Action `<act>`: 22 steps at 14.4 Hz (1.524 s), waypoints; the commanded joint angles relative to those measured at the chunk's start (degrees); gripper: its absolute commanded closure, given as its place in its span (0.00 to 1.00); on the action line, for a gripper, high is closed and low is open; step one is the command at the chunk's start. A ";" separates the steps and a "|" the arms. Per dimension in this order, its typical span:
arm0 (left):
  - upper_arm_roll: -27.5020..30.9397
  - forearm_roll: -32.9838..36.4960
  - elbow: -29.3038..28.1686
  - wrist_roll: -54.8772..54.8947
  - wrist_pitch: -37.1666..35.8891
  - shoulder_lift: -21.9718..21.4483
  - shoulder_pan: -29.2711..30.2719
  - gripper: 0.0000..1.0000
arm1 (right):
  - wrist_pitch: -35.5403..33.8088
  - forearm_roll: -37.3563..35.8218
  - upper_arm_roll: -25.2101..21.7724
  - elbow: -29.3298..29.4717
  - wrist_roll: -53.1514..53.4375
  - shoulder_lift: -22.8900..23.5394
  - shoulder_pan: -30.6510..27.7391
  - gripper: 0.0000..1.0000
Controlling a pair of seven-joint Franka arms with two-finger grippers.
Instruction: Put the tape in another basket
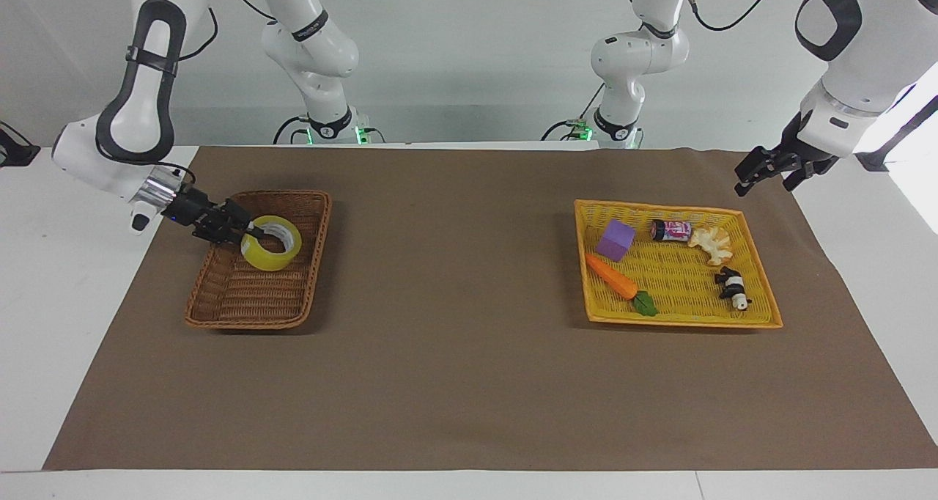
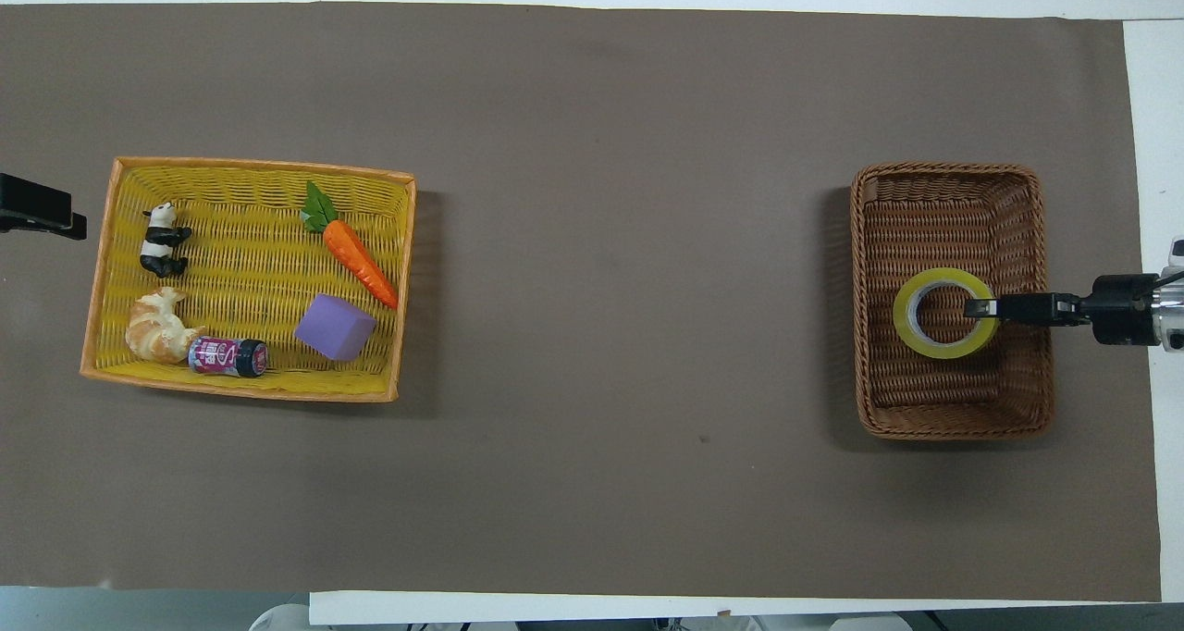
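We see the tape (image 1: 271, 243) tilted in the brown basket (image 1: 253, 295), near the table's edge at the right arm's end. The right gripper (image 1: 253, 231) has its jaws around the roll's wall — gripping or just letting go, we cannot tell. The left gripper (image 1: 762, 170), jaws open, waits over the corner by the yellow basket (image 1: 678, 322). We judge the roll stiff, light and glossy, so slippery; its wall is the best hold. No readable writing.

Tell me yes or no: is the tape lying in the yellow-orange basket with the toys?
No, the tape sits in the brown wicker basket.
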 commanded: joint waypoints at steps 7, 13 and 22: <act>0.48 1.06 -0.51 2.94 -1.44 -0.50 -1.17 0.00 | -2.53 -9.03 0.61 7.73 0.74 -3.07 -0.15 0.00; 0.48 1.06 -0.51 2.94 -1.35 -0.50 -0.55 0.00 | -6.64 -27.55 1.41 16.07 14.76 -9.74 7.04 0.00; 0.48 1.06 -0.51 2.94 -1.35 -0.50 -0.55 0.00 | -27.65 -39.53 1.41 31.99 28.67 -9.66 10.39 0.00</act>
